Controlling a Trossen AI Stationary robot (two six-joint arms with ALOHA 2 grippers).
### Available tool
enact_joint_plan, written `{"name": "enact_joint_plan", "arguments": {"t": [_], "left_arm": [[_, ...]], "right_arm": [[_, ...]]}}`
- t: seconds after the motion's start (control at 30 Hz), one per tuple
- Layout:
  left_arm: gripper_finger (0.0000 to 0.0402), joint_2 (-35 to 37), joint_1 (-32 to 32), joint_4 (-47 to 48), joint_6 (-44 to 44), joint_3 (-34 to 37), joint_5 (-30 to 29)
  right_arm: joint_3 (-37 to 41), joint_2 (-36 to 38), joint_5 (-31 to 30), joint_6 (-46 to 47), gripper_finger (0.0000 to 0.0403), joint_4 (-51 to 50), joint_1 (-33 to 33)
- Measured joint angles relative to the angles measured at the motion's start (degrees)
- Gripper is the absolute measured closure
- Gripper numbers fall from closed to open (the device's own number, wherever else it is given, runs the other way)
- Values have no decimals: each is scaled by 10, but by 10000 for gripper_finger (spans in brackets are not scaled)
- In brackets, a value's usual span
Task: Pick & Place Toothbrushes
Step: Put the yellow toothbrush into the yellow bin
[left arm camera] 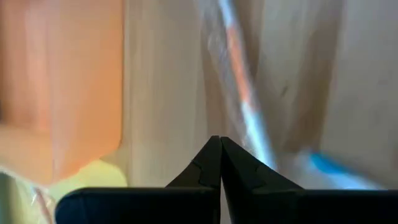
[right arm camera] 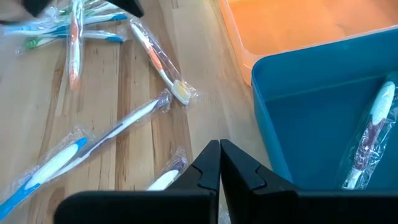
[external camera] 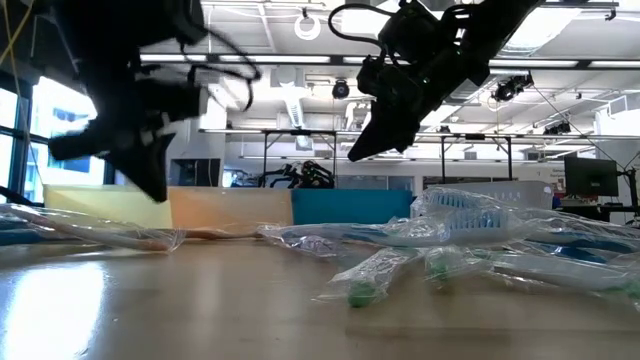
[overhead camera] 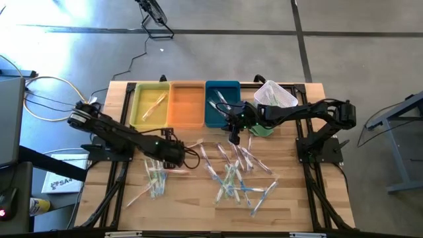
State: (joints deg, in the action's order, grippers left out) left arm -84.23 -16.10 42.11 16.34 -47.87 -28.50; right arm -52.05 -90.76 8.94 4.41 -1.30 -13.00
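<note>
Several wrapped toothbrushes (overhead camera: pixel 231 175) lie scattered flat on the wooden table, with a smaller group (overhead camera: pixel 155 178) at the near left. One toothbrush (overhead camera: pixel 155 106) lies in the yellow tray (overhead camera: pixel 139 99) and two (right arm camera: pixel 373 137) in the blue tray (right arm camera: pixel 298 124). My left gripper (overhead camera: pixel 185 157) hangs shut above the table near the orange tray (left arm camera: pixel 62 81), with nothing between its fingers; a toothbrush (left arm camera: pixel 239 81) lies on the wood beyond it. My right gripper (overhead camera: pixel 233 139) is shut and holds nothing, above the table just in front of the blue tray.
The yellow, orange (overhead camera: pixel 187 104) and blue (overhead camera: pixel 222 102) trays stand side by side along the far edge. A white mesh basket (overhead camera: pixel 274 96) sits to their right. Bare wood shows between the trays and the scattered toothbrushes.
</note>
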Motion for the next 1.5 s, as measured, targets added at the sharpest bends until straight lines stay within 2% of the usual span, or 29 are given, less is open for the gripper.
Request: {"name": "enact_joint_plan", "arguments": {"t": [0.27,0.43,0.57,0.73,0.93,1.2,1.5], "left_arm": [[401,86,13,31,-36,-62,23],[401,130,75,31,-86,-71,130],[401,131,135,42,-123,-68,216],[401,114,190,38,-161,-66,274],[401,108,221,-15,-208,-68,363],[390,107,225,-20,-235,-68,365],[269,94,225,-20,-217,-67,325]], "right_arm": [[0,0,1,-1,398,0,0],[0,0,2,-1,398,-2,0],[0,0,2,-2,398,-7,0],[0,0,2,-2,398,-12,0],[0,0,0,-2,398,-15,0],[0,0,0,-2,398,-15,0],[0,0,0,-2,398,-15,0]]}}
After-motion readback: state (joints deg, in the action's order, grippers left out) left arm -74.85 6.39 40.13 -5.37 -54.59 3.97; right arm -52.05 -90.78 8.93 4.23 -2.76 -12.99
